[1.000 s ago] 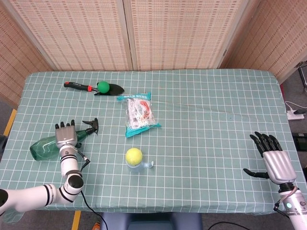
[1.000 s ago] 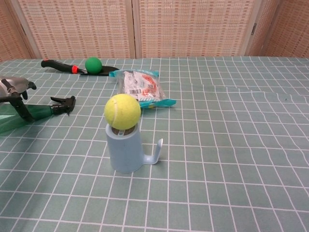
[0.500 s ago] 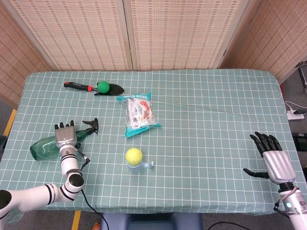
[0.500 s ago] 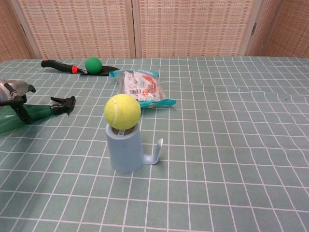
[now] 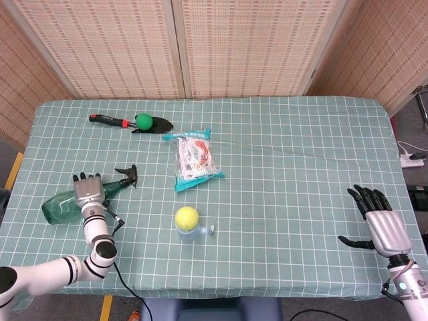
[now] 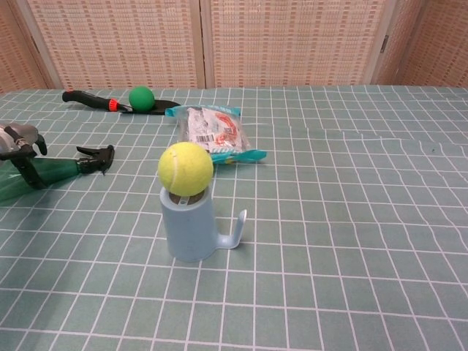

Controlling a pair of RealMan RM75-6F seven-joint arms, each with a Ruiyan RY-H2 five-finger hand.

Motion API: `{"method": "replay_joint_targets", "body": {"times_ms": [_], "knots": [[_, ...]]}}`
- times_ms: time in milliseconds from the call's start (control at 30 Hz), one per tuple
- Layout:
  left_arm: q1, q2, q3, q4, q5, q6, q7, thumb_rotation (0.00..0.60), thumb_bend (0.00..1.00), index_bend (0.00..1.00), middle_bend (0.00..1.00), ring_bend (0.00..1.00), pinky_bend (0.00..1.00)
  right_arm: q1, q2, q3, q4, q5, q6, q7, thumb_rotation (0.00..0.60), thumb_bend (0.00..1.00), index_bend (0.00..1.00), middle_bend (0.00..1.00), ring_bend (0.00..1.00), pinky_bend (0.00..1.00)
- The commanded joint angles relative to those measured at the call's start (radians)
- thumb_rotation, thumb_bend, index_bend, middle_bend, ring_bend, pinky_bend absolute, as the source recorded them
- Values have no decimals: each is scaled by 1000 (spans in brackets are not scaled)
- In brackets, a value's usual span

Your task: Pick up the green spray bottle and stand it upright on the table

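The green spray bottle point(image 5: 59, 204) lies on its side at the left of the table, its black nozzle point(image 5: 127, 176) pointing right. The chest view shows the bottle point(image 6: 57, 170) at the left edge. My left hand point(image 5: 87, 192) is over the bottle's middle, fingers stretched out toward the far side; in the chest view a finger of the left hand point(image 6: 20, 146) comes down in front of the bottle. I see no closed grip on it. My right hand point(image 5: 377, 221) hovers at the table's front right with its fingers spread and nothing in it.
A yellow tennis ball point(image 6: 186, 168) sits on a light blue cup point(image 6: 191, 227) near the table's middle front. A snack packet point(image 5: 195, 160) lies behind it. A black trowel with a green ball point(image 5: 143, 121) lies at the back left.
My left hand has shifted slightly to the left along the bottle. The bottle and the right hand have not moved.
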Motion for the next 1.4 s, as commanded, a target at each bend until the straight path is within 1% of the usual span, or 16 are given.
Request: {"method": "replay_joint_targets", "body": {"times_ms": [33,267,500,833,967,1100,1267,1400], "knots": [[0,-5,-1,5,1,-1,5,600,227,224,211,50,0,1,1,0,-1,1,-2,1,600,0,0,0,0,0],[2,-27,-3,50,-15,-13,31,600,228,266,216,52,0,5,5,-1,-6,5,-12,7,600,0,0,0,0,0],[11,-44,-10,93,-5,-35,23,600,239,322,223,58,0,16,8,0,-16,13,-34,8,600,0,0,0,0,0],[19,-54,-33,127,51,-39,-23,600,303,479,293,116,0,29,12,2,-31,31,-59,-5,600,0,0,0,0,0],[18,-47,-43,113,85,-28,-41,600,328,555,331,143,0,28,13,2,-33,34,-58,-6,600,0,0,0,0,0],[20,-31,-62,80,116,-12,-68,600,345,605,365,166,0,26,14,1,-32,34,-54,-2,600,0,0,0,0,0],[35,14,-98,-2,223,25,-183,600,373,682,445,230,18,24,16,-1,-30,33,-53,7,600,0,0,0,0,0],[55,63,-121,-87,306,52,-268,600,394,722,493,256,43,24,16,-3,-30,31,-53,6,600,0,0,0,0,0]]}}
